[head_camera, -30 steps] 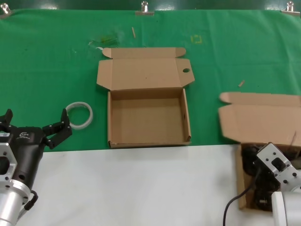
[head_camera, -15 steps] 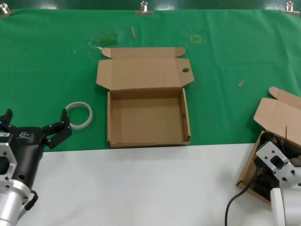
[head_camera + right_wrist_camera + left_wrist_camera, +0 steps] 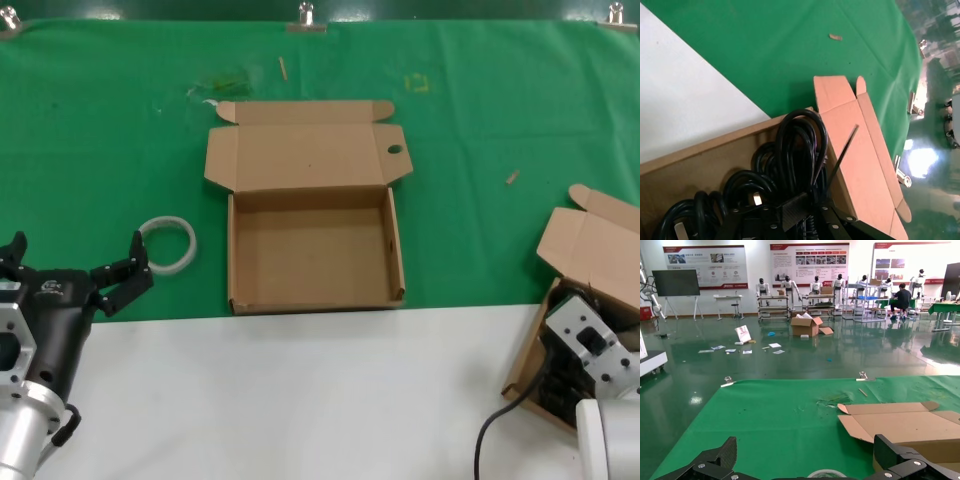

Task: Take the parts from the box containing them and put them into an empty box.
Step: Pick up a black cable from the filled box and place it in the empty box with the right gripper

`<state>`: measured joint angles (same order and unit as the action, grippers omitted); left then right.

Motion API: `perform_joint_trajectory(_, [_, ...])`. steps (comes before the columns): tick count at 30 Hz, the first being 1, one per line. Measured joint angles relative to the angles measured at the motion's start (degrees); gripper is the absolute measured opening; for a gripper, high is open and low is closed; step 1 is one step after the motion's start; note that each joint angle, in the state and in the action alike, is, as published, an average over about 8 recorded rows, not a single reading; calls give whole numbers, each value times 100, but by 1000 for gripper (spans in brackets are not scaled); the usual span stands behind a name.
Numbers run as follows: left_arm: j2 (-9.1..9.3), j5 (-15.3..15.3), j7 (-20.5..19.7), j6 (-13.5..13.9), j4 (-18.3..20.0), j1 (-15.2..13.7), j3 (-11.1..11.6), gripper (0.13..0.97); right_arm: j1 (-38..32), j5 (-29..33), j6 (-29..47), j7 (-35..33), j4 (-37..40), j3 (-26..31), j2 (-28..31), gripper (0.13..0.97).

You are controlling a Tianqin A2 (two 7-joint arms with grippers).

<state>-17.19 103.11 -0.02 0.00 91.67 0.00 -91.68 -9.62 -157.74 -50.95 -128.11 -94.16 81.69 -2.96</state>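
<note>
The empty box (image 3: 232, 262) lies open mid-table on the green cloth, its lid (image 3: 305, 155) folded back. The box containing the parts (image 3: 524, 362) sits at the right edge, turned at an angle, with its lid (image 3: 592, 250) raised. My right gripper (image 3: 562, 368) is down inside it. In the right wrist view the gripper (image 3: 812, 212) is shut on a looped bundle of black cables (image 3: 800, 145) next to the box wall (image 3: 705, 165) and lid (image 3: 860, 150). My left gripper (image 3: 78, 246) is open and empty at the lower left, also in its wrist view (image 3: 805, 450).
A white ring (image 3: 167, 245) lies on the cloth just ahead of the left gripper and left of the empty box; it also shows in the left wrist view (image 3: 826, 473). The white table front (image 3: 300, 400) runs below the cloth. Small scraps (image 3: 512, 177) lie at the back.
The parts box has swung round and slid toward the right edge with the right gripper in it, and its lid now stands at an angle. The left arm has not moved.
</note>
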Motion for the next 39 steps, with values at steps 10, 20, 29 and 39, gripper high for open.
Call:
perform_joint_trajectory(10, [0, 0, 0, 0, 0, 0, 0, 965, 51, 0, -250, 261, -489, 400, 0, 142])
perform_joint_trajectory(20, [0, 0, 0, 0, 0, 0, 0, 965, 105, 0, -434, 533, -810, 729, 0, 138])
perform_joint_trajectory(29, [0, 0, 0, 0, 0, 0, 0, 965, 164, 0, -621, 690, -1109, 890, 0, 138])
perform_joint_trajectory(39, [0, 0, 0, 0, 0, 0, 0, 965, 293, 0, -911, 892, -1614, 1040, 0, 138])
